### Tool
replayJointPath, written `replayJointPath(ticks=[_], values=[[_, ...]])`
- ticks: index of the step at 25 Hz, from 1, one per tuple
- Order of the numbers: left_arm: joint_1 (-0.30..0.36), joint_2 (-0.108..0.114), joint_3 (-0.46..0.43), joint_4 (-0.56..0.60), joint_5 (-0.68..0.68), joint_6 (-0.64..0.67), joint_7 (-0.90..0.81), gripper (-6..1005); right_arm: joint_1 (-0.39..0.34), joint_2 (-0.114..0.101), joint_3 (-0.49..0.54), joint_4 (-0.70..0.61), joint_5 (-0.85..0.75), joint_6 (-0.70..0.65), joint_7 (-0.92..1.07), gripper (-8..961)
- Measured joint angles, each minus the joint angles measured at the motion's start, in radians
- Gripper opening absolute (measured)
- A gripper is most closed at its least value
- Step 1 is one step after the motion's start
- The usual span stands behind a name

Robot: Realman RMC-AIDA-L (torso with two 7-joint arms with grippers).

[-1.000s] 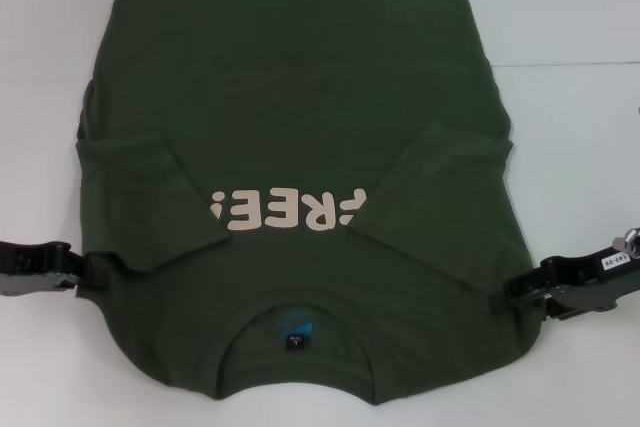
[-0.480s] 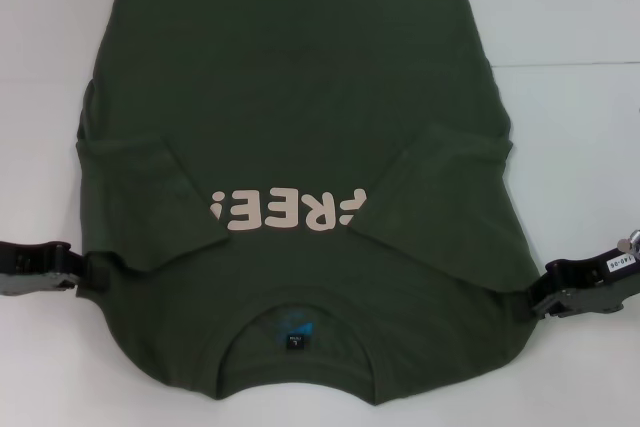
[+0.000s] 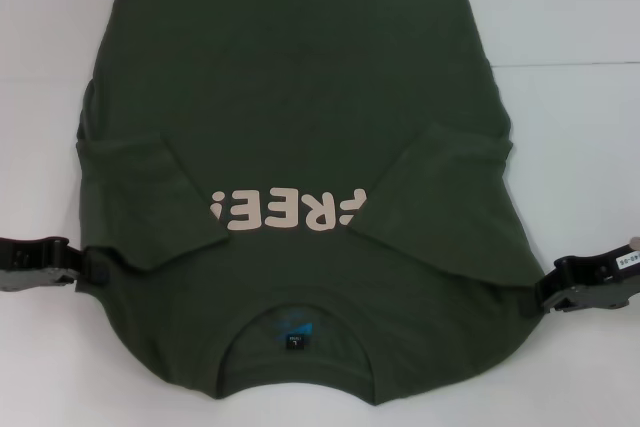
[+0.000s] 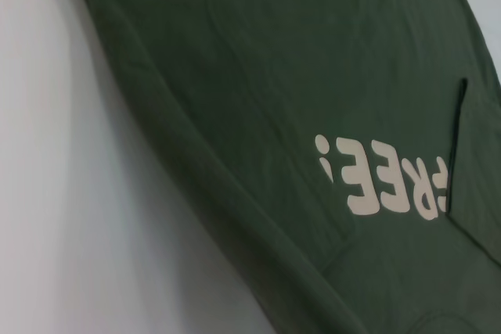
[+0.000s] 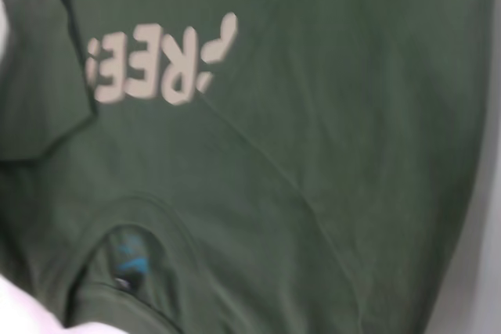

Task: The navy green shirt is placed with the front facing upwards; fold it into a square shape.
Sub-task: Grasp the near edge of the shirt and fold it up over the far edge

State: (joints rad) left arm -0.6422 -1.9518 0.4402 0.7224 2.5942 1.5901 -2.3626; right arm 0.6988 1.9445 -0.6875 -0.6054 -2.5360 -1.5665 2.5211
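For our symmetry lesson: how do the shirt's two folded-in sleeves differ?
The left sleeve stops just beside the exclamation mark of the lettering; the right sleeve overlaps the lettering, hiding part of its F. The right sleeve also looks a broader flap than the left sleeve. Both lie folded inward on the dark green shirt. The left gripper and right gripper sit at its opposite side edges.

A plain white table fills the head view to every edge, with no wall, floor or window in sight. A thin straight seam crosses it toward the right edge, and a fainter one runs toward the left edge. The surface is matte and evenly lit, a little brighter toward the far right corner, with only soft shadows. Both wrist views show the same white top.
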Motion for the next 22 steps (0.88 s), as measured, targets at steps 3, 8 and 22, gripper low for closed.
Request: replayJointPath(ticks=[3,8,22], values=[[0.003,0.004,-0.024,-0.007,0.000,0.009,0.015,79,-0.026,-0.015,0.054,0.000,0.063,-0.048,-0.071,47],[0.015,0.014,-0.065,-0.015,0.000,0.042,0.037,81,-0.056,-0.030,0.116,0.000,0.102,-0.101,-0.150,49],[0.060,0.035,-0.178,-0.031,0.004,0.267,0.110,86,-0.146,-0.058,0.176,0.033,0.166,-0.306,-0.368,54]])
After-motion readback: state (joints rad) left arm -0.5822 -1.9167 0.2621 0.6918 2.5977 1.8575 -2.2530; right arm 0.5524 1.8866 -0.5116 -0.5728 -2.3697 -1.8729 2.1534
